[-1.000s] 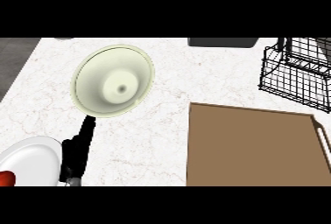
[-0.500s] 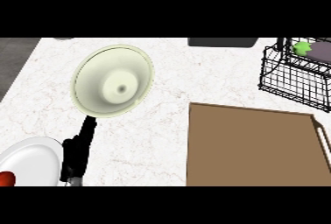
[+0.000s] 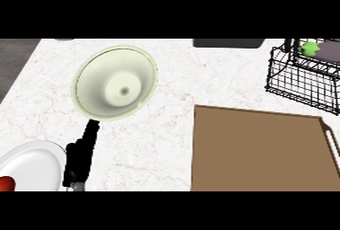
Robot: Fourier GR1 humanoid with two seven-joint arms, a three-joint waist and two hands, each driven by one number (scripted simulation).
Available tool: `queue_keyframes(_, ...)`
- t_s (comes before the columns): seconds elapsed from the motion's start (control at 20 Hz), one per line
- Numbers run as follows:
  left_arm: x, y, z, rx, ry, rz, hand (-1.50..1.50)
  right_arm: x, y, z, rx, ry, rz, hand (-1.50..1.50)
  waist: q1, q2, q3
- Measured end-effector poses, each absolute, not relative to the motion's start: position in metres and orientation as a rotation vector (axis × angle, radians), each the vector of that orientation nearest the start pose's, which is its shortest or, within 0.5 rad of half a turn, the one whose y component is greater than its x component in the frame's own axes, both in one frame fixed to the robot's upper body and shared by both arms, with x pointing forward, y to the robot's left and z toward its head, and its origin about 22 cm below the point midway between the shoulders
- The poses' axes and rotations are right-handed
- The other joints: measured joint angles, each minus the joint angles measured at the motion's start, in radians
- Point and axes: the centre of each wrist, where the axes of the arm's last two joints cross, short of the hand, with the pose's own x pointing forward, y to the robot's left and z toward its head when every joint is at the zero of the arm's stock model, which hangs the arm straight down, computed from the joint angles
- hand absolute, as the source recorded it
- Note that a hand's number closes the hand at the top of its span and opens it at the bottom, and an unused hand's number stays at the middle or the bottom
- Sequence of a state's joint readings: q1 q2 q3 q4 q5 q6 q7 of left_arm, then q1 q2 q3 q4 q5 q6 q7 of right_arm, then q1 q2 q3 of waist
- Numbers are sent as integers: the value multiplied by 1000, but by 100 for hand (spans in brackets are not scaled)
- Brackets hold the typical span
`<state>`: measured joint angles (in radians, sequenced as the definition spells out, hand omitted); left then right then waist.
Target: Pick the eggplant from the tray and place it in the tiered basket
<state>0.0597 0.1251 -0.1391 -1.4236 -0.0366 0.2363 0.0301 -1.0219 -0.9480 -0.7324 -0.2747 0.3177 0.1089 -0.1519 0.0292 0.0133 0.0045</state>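
The eggplant (image 3: 320, 49) — green cap, dark body — lies inside the tiered basket (image 3: 299, 85), just beyond the tray (image 3: 259, 152), which carries nothing. The placing looks done; only one robot hand shows, and I cannot tell its state.

Eggplant (image 3: 324, 49) in basket (image 3: 299, 83), behind tray (image 3: 259, 152); pan (image 3: 116, 83) left
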Motion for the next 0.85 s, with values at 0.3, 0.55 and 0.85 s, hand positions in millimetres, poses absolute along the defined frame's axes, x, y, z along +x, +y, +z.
queue_keyframes(0.3,217,238,-49,242,-1356,-31,0,276,-592,249,-785,-1570,-403,-150,-13,-1,3)
queue_keyframes(0.55,215,243,-49,247,-1347,-15,0,212,-630,258,-795,-1551,-439,-150,-29,-3,5)
queue_keyframes(0.85,209,246,-49,255,-1343,1,0,159,-651,255,-764,-1544,-403,-150,-44,-5,9)
